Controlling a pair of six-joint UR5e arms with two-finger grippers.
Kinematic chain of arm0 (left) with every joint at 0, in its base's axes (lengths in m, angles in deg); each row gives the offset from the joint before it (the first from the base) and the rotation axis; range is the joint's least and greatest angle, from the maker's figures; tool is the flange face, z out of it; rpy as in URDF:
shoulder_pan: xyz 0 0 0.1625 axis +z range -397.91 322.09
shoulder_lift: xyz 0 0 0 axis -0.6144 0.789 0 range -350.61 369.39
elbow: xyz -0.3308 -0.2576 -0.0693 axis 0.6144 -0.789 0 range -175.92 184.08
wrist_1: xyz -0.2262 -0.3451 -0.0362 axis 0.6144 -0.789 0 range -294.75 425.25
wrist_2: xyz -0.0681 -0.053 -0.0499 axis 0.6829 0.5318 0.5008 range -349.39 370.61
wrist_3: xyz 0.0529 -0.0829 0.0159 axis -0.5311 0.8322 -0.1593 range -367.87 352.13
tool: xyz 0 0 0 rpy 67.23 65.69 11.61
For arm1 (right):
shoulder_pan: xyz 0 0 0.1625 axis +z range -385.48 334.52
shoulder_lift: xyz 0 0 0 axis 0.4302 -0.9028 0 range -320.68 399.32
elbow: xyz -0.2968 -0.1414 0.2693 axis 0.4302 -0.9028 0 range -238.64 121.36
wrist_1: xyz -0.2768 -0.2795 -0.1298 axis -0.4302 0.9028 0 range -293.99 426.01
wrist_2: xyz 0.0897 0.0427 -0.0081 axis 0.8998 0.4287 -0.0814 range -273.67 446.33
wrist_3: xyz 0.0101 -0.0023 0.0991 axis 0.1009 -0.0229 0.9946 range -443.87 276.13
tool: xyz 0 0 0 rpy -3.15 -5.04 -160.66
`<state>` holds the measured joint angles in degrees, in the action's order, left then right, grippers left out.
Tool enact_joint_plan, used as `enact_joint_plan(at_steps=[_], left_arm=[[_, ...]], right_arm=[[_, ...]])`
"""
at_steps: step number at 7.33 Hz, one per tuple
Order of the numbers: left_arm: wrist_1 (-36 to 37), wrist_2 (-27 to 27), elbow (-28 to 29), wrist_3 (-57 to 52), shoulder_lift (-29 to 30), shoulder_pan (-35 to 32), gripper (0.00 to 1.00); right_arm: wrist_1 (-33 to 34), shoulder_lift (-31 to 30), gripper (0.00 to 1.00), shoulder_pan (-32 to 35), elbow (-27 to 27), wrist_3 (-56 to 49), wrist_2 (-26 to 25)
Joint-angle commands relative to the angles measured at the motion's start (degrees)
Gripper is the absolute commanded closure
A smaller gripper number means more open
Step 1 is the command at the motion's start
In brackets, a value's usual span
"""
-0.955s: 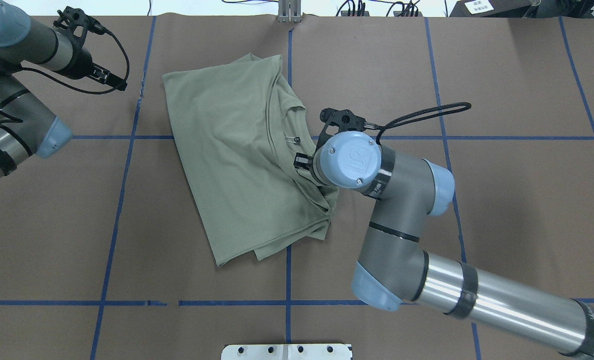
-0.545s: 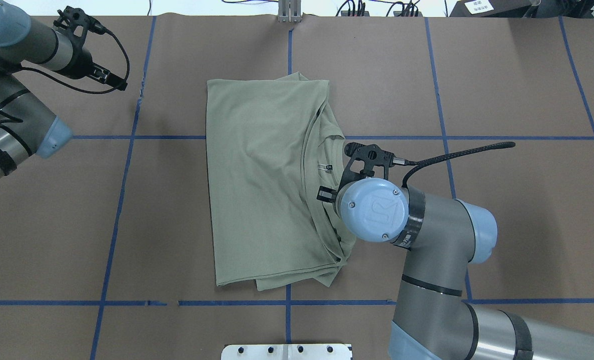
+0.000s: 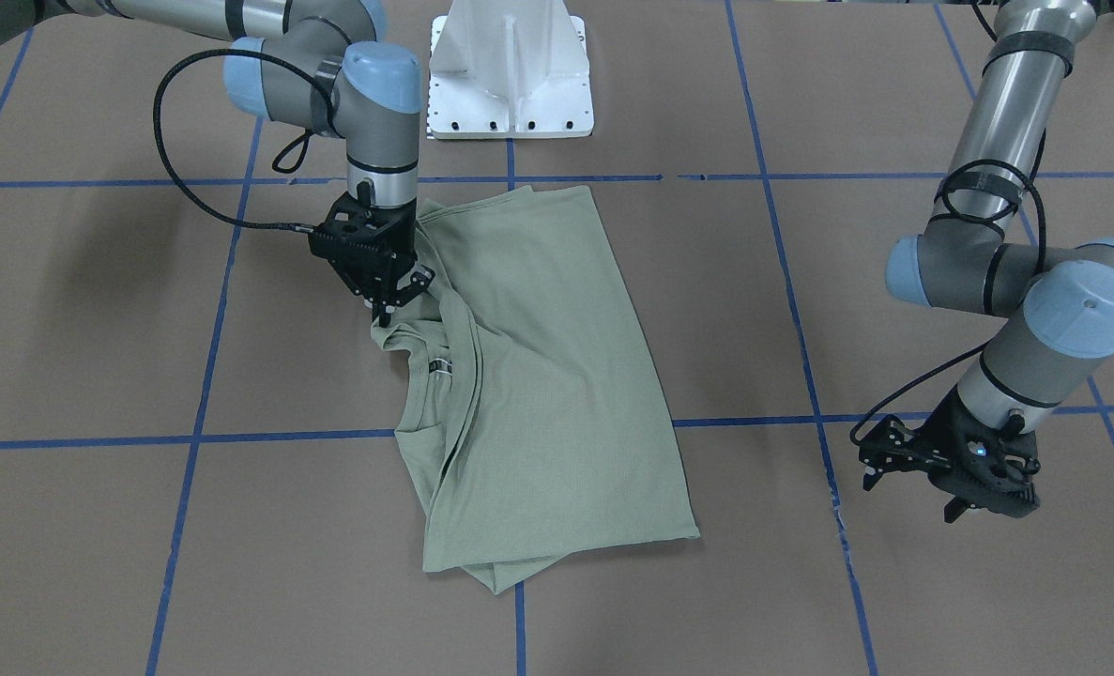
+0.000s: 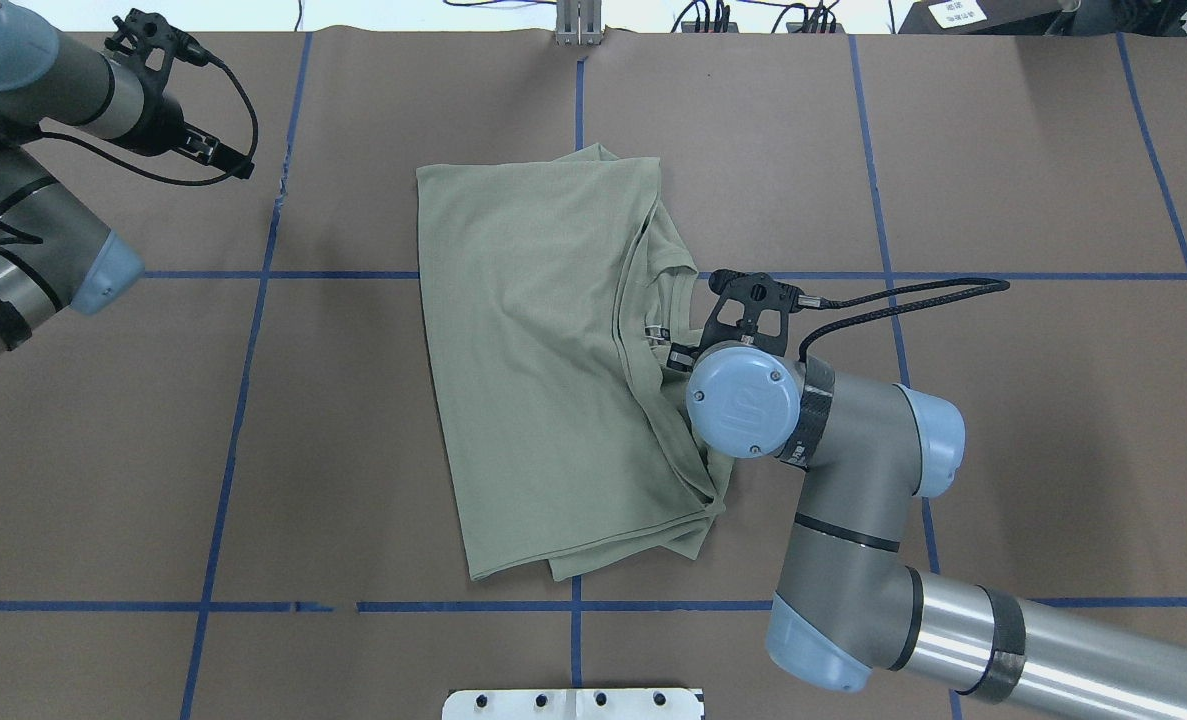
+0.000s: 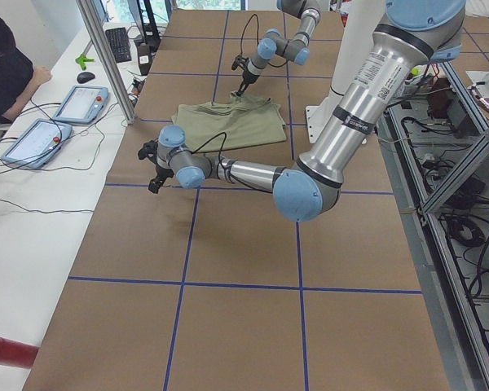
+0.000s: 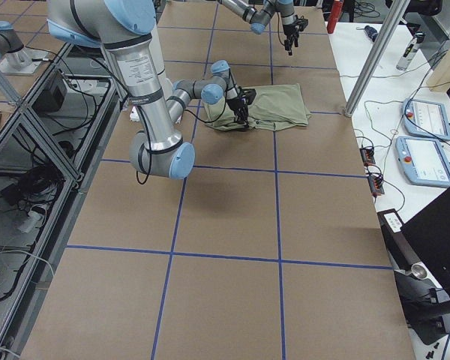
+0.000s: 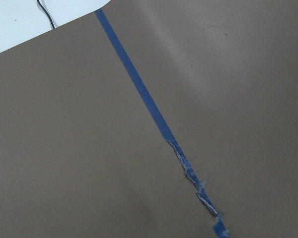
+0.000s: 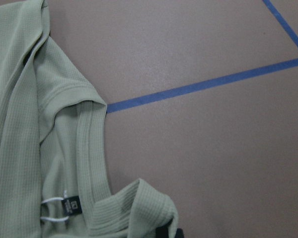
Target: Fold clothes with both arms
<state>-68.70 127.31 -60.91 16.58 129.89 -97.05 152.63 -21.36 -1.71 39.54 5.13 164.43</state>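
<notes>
The pale sage-green shirt [image 4: 533, 380] lies folded lengthwise in the middle of the brown table, with its collar and black neck tag [image 8: 69, 206] on the robot's right side. My right gripper [image 3: 386, 314] points down at the collar edge and is shut on a raised fold of collar fabric [image 8: 139, 208]. In the overhead view its wrist hides most of the gripper. My left gripper [image 4: 243, 170] hangs over bare table at the far left, well away from the shirt [image 3: 557, 376]. Its tips are open, with nothing in them.
The white pedestal base [image 3: 510, 66] stands at the robot's edge of the table. Blue tape lines grid the brown cover, with a torn stretch [image 7: 198, 183] under the left wrist. A person [image 5: 8, 73] and control pendants [image 5: 77, 102] are beyond the far edge.
My right gripper dragged the shirt to the right by its collar, then moved slightly farther away, turning the shirt a little. The left arm stayed almost still.
</notes>
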Motion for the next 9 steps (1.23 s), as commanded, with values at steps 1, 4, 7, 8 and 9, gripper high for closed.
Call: enact_joint_plan(at_steps=[1,4,7,8,9], left_arm=[[0.08,0.01,-0.22,-0.01,-0.01,-0.01,0.0],[0.09,0.01,-0.13,-0.01,-0.09,-0.01,0.0],[0.0,0.01,-0.13,-0.1,-0.88,0.17,0.0],[0.0,0.01,-0.13,-0.1,-0.88,-0.01,0.0],[0.0,0.01,-0.13,-0.1,-0.88,-0.01,0.0]], right_arm=[[-3.57,0.12,0.01,0.76,-2.65,-1.99,-0.4],[-2.17,0.39,0.0,2.68,1.71,-3.31,5.97],[6.89,6.42,0.0,3.04,3.88,-7.67,9.09],[6.72,11.24,0.0,2.95,-2.32,-9.7,9.09],[6.54,14.07,0.0,3.04,-6.74,-13.2,9.0]])
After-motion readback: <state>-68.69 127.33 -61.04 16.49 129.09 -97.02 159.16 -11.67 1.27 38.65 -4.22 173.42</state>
